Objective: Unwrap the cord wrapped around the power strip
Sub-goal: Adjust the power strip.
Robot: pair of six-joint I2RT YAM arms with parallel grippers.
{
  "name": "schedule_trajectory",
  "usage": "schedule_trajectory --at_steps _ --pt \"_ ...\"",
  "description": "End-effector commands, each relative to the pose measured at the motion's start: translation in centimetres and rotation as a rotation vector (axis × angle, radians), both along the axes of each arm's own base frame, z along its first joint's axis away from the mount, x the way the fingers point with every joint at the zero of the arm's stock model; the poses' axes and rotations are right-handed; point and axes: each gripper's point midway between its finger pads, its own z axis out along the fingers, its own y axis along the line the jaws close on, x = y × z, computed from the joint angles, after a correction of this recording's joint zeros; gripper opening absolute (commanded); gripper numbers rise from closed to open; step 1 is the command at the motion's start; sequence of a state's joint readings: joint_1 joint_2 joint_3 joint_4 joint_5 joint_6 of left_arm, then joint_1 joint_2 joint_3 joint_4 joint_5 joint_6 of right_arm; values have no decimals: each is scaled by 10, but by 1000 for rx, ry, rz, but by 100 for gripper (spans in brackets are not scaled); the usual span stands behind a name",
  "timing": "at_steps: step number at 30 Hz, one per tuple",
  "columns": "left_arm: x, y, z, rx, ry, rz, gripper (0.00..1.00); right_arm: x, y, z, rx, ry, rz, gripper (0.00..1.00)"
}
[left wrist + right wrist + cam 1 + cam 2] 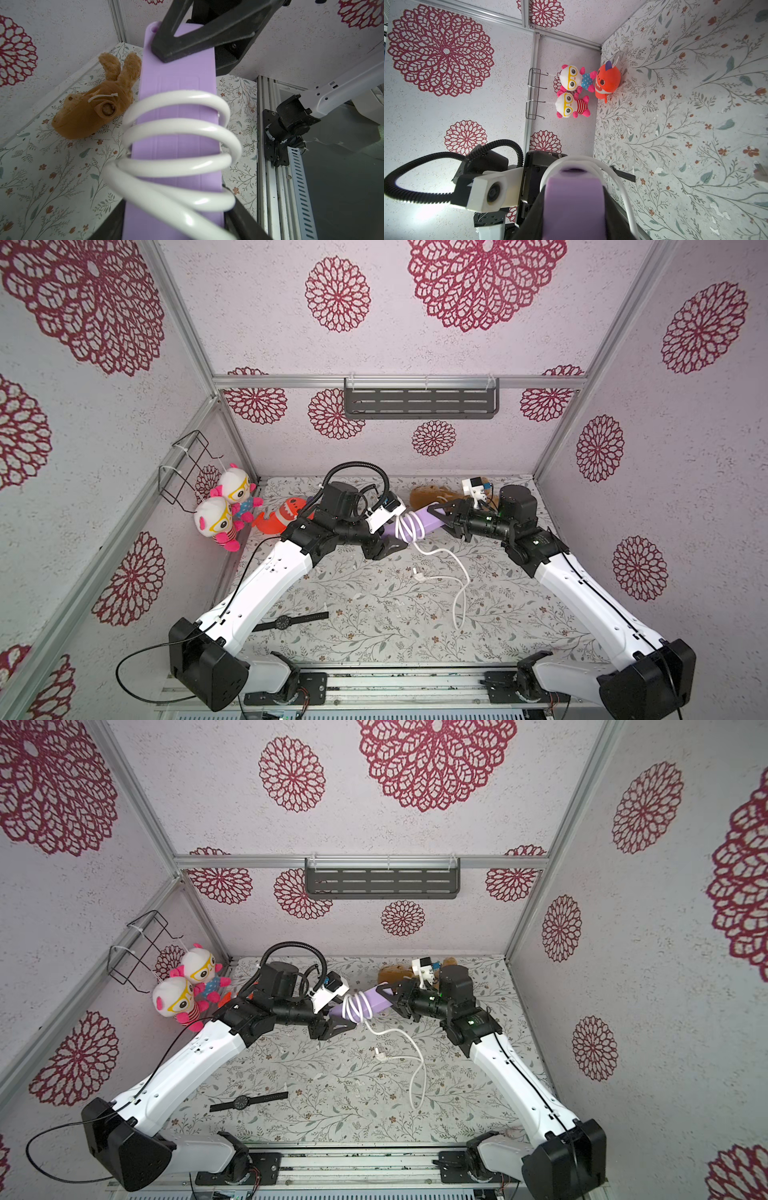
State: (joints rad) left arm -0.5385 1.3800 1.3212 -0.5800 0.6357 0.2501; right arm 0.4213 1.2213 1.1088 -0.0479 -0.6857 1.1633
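Note:
The lavender power strip (428, 519) (376, 999) hangs level above the back of the table, held at both ends. At least four turns of the white cord (409, 526) (176, 128) circle its middle. The rest of the cord drops to the table and loops forward, ending in the plug (417, 574) (380, 1053). My left gripper (388, 533) (174, 220) has a black finger pressed against each side of the strip's left end. My right gripper (440, 519) (573, 207) is shut on the right end, and the strip (573, 197) fills its jaws.
A brown plush (428, 495) lies behind the strip and an orange plush (286, 512) at the back left. Two white and pink dolls (224, 506) hang from a wire rack on the left wall. A black wristwatch (284, 621) lies front left. A dark shelf (419, 400) hangs on the back wall.

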Motion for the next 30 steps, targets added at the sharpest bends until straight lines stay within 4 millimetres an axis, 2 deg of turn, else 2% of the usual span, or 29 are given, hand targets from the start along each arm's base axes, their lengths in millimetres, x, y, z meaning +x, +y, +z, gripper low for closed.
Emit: schedule_trajectory --at_steps 1,3,7,16,17,18,20,22,25,28,30 --pt "6 -3 7 -9 -17 -7 73 -4 3 41 63 -126 36 0" --pt "6 -4 8 -11 -21 -12 72 -4 3 41 62 -124 37 0" --pt "6 -6 9 -12 -18 -28 58 -3 3 38 60 -121 32 0" --pt "1 -3 19 6 -48 -61 6 0 3 53 81 -193 21 0" --pt "0 -3 23 5 -58 -62 0 -1 0 54 61 -234 15 4" --pt "1 -2 26 4 -67 -58 0 -3 -3 55 27 -283 9 18" --pt "1 1 35 -7 -93 -46 0 -5 -18 43 -160 -423 -33 55" --pt "3 5 42 -12 -121 -23 0 -7 -40 28 -382 -544 -73 79" --pt "6 11 52 -15 -154 9 0 -15 -65 9 -646 -687 -58 89" --pt "7 14 65 -46 -162 22 0 -26 -81 -13 -812 -798 -18 89" --pt "6 14 74 -64 -170 21 0 -35 -82 -31 -871 -894 39 87"
